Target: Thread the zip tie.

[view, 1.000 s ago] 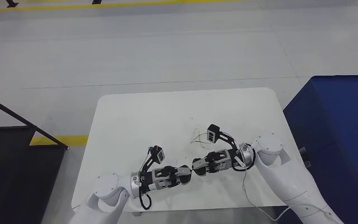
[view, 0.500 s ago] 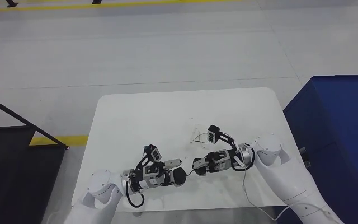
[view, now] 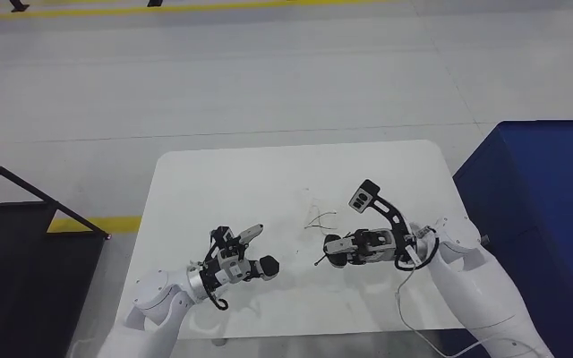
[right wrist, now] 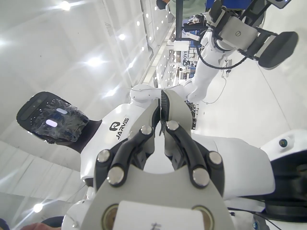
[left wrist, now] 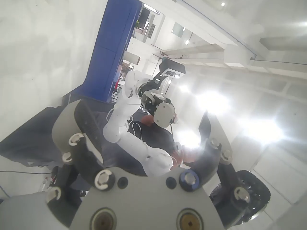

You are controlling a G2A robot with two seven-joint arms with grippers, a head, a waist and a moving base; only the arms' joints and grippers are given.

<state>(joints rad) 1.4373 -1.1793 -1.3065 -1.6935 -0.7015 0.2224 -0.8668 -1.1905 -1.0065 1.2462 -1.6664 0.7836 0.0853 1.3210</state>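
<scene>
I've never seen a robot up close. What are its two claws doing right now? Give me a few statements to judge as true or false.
1. The right gripper is shut on a thin zip tie. True.
2. The left gripper grips the zip tie as well. False: it is open and holds nothing.
3. The two grippers touch each other. False: bare table shows between them.
4. Thin dark strands lie on the table beyond the grippers. True.

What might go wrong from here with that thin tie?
1. The right fingers pinch the zip tie only at their tips, so it may slip or twist.
2. The left fingers are open and hold nothing, so the tie's free end is unsupported and may be hard to catch.
3. Thin loose strands on the table nearby might snag.
</scene>
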